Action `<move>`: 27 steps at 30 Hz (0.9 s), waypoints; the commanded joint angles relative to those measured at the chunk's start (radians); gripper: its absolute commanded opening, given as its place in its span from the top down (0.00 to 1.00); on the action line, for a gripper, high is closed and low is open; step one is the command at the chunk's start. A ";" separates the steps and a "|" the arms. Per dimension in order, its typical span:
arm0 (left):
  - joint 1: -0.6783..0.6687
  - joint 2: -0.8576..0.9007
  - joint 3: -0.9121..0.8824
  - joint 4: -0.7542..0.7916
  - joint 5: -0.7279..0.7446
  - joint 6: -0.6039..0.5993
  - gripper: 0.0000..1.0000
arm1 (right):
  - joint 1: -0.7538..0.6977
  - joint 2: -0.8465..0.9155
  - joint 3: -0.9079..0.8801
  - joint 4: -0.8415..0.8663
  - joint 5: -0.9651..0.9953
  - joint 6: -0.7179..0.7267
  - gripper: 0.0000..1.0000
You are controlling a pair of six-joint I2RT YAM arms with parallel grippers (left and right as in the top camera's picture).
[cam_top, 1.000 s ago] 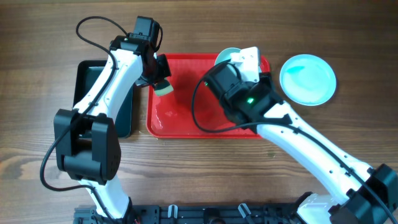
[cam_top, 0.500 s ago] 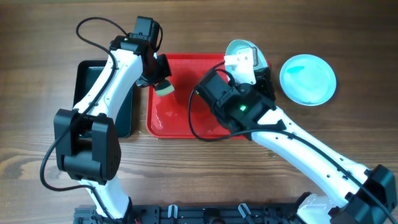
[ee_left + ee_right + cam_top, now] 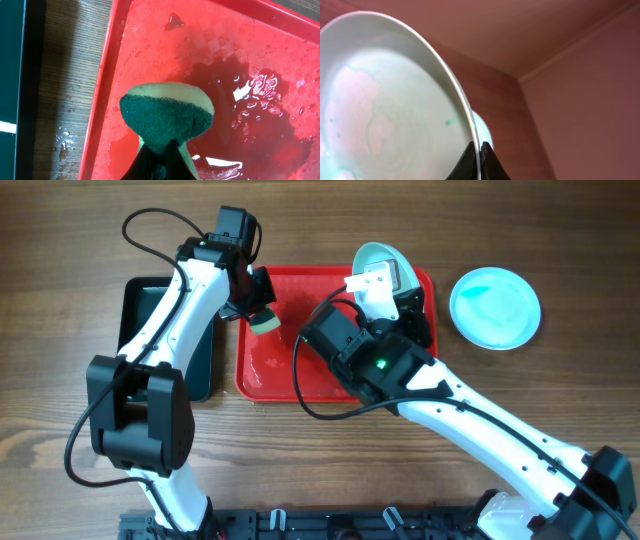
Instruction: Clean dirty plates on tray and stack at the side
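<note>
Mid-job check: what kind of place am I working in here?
Probably a lab bench set up for dishwashing practice rather than a real kitchen: bare wooden table, wet red tray, green sponge, smeared plate.

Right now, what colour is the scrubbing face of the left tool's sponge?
Dark green, on a pale yellow sponge; clearest in the left wrist view.

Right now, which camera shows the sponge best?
Left wrist: the sponge is large and central, pinched by the left gripper over the wet tray. Overhead shows it small; right wrist shows none of it.
</note>
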 commanded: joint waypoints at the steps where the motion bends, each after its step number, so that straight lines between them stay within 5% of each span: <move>1: -0.004 -0.019 0.018 0.002 0.012 -0.020 0.96 | -0.071 -0.005 0.000 -0.010 -0.304 0.196 0.96; 9: -0.004 -0.019 0.018 0.003 0.012 -0.021 0.96 | -0.396 0.088 -0.140 0.176 -1.043 0.311 0.96; 15: -0.004 -0.019 0.018 0.002 0.012 -0.021 0.96 | -0.426 0.223 -0.219 0.315 -1.257 0.350 0.96; 17: -0.004 -0.019 0.018 0.002 0.012 -0.021 0.96 | -0.439 0.246 -0.219 0.338 -1.334 0.347 0.55; 19: -0.004 -0.019 0.018 0.002 0.012 -0.020 0.96 | -0.451 0.248 -0.219 0.342 -1.355 0.336 0.46; 23: -0.004 -0.019 0.018 0.002 0.012 -0.020 0.96 | -0.485 0.249 -0.219 0.402 -1.398 0.249 0.45; 27: -0.004 -0.019 0.018 0.003 0.012 -0.021 0.96 | -0.527 0.268 -0.216 0.480 -1.400 0.138 0.55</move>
